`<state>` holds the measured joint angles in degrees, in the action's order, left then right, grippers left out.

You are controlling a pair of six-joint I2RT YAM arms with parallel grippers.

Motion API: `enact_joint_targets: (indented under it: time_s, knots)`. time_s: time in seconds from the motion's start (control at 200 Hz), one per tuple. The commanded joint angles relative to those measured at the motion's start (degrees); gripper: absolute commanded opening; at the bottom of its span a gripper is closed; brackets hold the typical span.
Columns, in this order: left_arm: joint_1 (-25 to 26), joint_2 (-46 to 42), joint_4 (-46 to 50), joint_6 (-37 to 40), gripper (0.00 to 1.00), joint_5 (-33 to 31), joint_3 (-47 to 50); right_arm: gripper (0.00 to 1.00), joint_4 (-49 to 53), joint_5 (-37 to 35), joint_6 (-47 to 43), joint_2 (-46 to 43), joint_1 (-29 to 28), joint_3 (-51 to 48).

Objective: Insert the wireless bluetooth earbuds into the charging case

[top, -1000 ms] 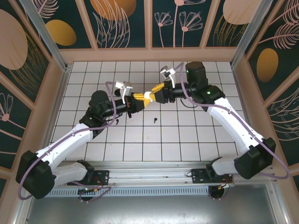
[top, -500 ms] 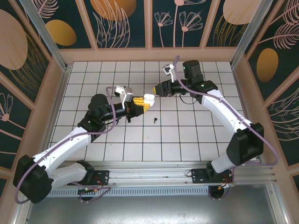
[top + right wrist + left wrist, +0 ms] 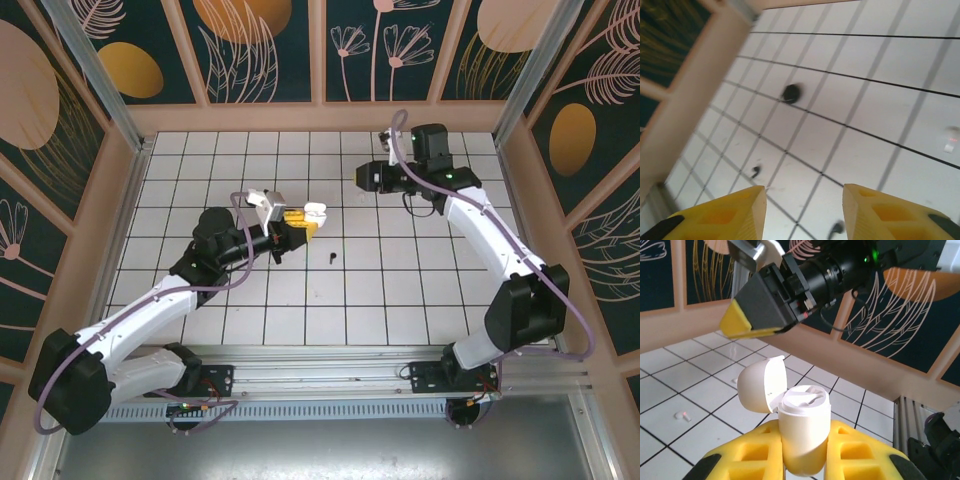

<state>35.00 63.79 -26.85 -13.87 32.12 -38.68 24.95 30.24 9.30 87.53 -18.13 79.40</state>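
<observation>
My left gripper (image 3: 804, 442) is shut on the white charging case (image 3: 802, 425), held upright above the tiles with its lid (image 3: 760, 387) flipped open to the left. From above, the case (image 3: 314, 212) sits at the tip of the left gripper (image 3: 298, 226). My right gripper (image 3: 358, 175) hangs apart from it, to the right and farther back, open (image 3: 804, 192) with nothing between its fingers. Two black earbuds (image 3: 756, 171) (image 3: 836, 228) lie on the tiles; one of them (image 3: 331, 259) lies right of the left arm. A small white earbud (image 3: 679, 415) rests on a tile.
A round black puck (image 3: 791, 93) lies on the white tiled floor (image 3: 400, 290). Wooden walls (image 3: 320, 118) fence the floor on three sides. The right gripper's dark body (image 3: 770, 302) hangs above and behind the case in the left wrist view.
The right gripper has drawn back from the case, down and to the right toward the far wall. The left gripper keeps its hold on the open case and has barely shifted.
</observation>
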Motion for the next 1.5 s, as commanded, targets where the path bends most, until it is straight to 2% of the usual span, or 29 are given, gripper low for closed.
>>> enact_joint_targets:
  time_s: [0.0,0.27,0.465,0.671,0.876,1.491]
  knots:
    - [0.02,0.87,-2.55,1.15,0.00,-2.60,1.13,0.40,6.18,-9.79,1.94,5.32,0.20,4.20]
    - [-0.01,4.15,-1.74,4.08,0.00,-3.39,1.67,0.32,14.71,-17.21,5.44,24.70,-0.47,17.55]
    - [0.04,6.93,-1.62,7.96,0.00,-2.10,2.49,0.32,22.56,-23.63,4.08,37.81,-1.43,32.47]
    - [0.11,9.32,-1.00,10.12,0.00,-4.32,2.29,0.35,30.55,-27.16,2.24,48.55,-2.85,46.29]
    - [0.05,10.66,-1.37,11.53,0.00,-5.40,2.49,0.35,33.12,-28.44,1.60,53.50,-3.73,51.42]
    - [0.02,14.65,-0.66,11.46,0.00,-5.77,0.64,0.37,32.62,-32.37,-0.85,57.18,-4.43,52.23]
